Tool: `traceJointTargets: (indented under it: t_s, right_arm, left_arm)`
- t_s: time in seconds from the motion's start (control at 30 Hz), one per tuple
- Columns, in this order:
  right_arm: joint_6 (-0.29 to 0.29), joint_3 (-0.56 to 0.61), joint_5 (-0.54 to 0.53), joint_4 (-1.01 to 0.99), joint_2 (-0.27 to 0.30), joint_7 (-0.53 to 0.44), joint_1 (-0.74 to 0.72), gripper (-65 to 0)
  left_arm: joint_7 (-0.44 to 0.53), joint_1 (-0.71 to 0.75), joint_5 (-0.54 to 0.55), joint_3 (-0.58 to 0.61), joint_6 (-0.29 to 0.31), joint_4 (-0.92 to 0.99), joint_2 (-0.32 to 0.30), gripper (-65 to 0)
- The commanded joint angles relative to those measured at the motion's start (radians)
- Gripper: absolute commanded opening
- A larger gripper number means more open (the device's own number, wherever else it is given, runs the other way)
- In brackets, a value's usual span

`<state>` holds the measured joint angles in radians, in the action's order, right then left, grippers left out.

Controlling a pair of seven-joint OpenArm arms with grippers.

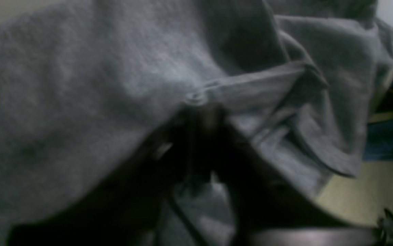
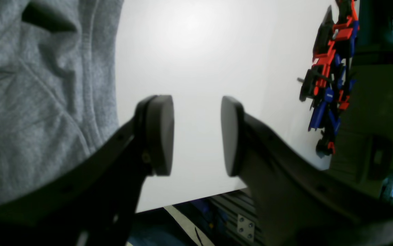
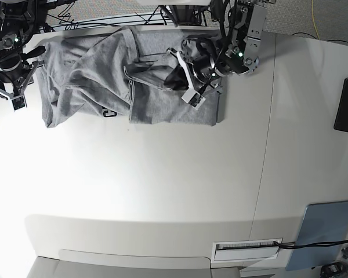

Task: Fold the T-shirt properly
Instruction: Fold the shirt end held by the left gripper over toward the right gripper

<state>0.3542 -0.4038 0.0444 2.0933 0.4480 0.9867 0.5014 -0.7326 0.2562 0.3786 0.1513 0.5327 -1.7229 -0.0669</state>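
Observation:
The heather-grey T-shirt (image 3: 104, 69) lies crumpled along the far edge of the white table (image 3: 162, 174), with folds heaped in its middle. A small black letter-like print shows. My left gripper (image 3: 182, 72) is over the shirt's right half. In the left wrist view this gripper (image 1: 198, 112) is shut on a stitched hem of the T-shirt (image 1: 80, 85), and cloth fills the view. My right gripper (image 3: 32, 61) is at the shirt's left end. In the right wrist view it (image 2: 196, 136) is open and empty over bare table, with the T-shirt (image 2: 28, 102) just beside one pad (image 2: 160, 135).
A black flat rectangle (image 3: 346, 105) lies at the right edge of the table. A blue-grey pad (image 3: 327, 229) lies at the lower right. A red, blue and black object (image 2: 329, 78) sits at the table's edge in the right wrist view.

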Motion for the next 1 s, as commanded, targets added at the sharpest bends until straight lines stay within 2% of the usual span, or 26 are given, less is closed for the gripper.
traceJointTargets:
  t_s: [0.0, 0.03, 0.13, 0.23, 0.47, 0.53, 0.83, 0.97]
  right_arm:
    - [-0.015, -0.011, 0.009, 0.013, 0.015, -0.016, -0.003, -41.9]
    - [-0.015, -0.011, 0.009, 0.013, 0.015, -0.019, -0.003, -41.9]
    - [-0.015, -0.011, 0.009, 0.013, 0.015, -0.020, -0.003, -41.9]
    - [-0.015, -0.011, 0.009, 0.013, 0.015, -0.022, -0.003, -41.9]
    - [-0.015, -0.011, 0.009, 0.013, 0.015, -0.026, -0.003, -41.9]
    - [-0.015, -0.011, 0.009, 0.013, 0.015, -0.026, -0.003, -41.9]
    - [-0.015, -0.011, 0.009, 0.013, 0.015, -0.024, -0.003, -41.9]
    - [-0.015, -0.011, 0.007, 0.013, 0.015, -0.025, -0.003, -41.9]
  left_arm:
    - [0.016, -0.006, 0.072, 0.003, 0.077, -0.027, -0.002, -62.7]
    - [-0.002, -0.006, 0.124, 0.003, 0.163, -0.031, -0.006, -62.6]
    - [-0.098, -0.003, 0.315, 0.013, 0.165, -0.031, -0.019, -62.6]
    - [-0.172, -0.004, 0.387, 0.025, 0.165, -0.031, -0.019, -58.5]
    - [-0.176, -0.009, 0.408, 0.030, 0.165, -0.031, -0.019, -34.3]
    - [-0.176, -0.014, 0.408, 0.030, 0.165, -0.031, -0.019, -30.2]
    - [-0.172, -0.058, 0.404, 0.029, 0.165, -0.031, -0.019, -30.0]
    - [-0.151, -0.094, 0.341, -0.001, 0.165, -0.031, -0.019, -30.0]
